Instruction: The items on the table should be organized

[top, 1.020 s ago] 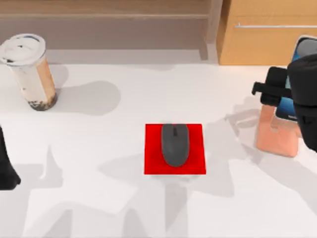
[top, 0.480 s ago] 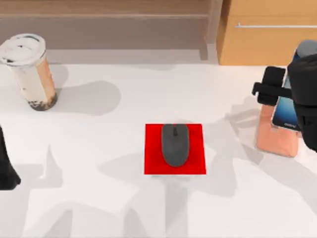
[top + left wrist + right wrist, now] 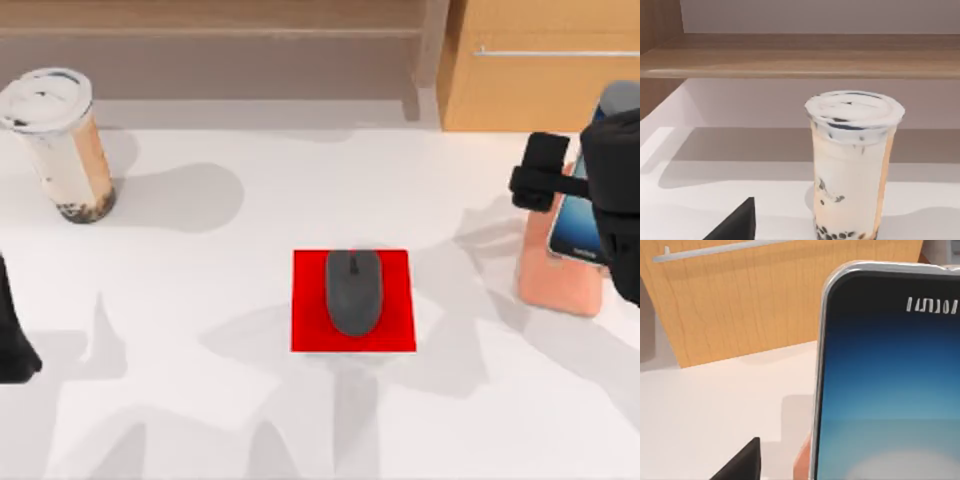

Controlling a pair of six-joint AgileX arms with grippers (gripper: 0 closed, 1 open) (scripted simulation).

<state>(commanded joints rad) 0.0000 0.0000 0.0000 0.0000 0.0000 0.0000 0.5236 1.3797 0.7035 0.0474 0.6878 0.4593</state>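
A dark grey mouse [image 3: 354,291] lies on the red mat [image 3: 305,335] at the middle of the table [image 3: 200,300]. The white-lidded cup of milk tea [image 3: 62,142] stands upright at the far left; in the left wrist view the cup [image 3: 852,165] is straight ahead. The smartphone [image 3: 577,228] leans on the pink stand [image 3: 560,285] at the right, its blue screen [image 3: 890,385] close up in the right wrist view. My right gripper [image 3: 585,185] is open around the phone, one fingertip [image 3: 740,462] apart from its edge. My left gripper [image 3: 12,350] is parked open at the left edge.
A wooden cabinet [image 3: 530,70] with a metal handle stands behind the phone stand at the back right. A low wooden shelf [image 3: 220,30] runs along the back. Bare tabletop lies between the cup and the mat and across the front.
The phone has come down onto the pink stand. The right gripper's visible finger has shifted left, away from the phone's edge. The left arm, cup and mouse have not moved.
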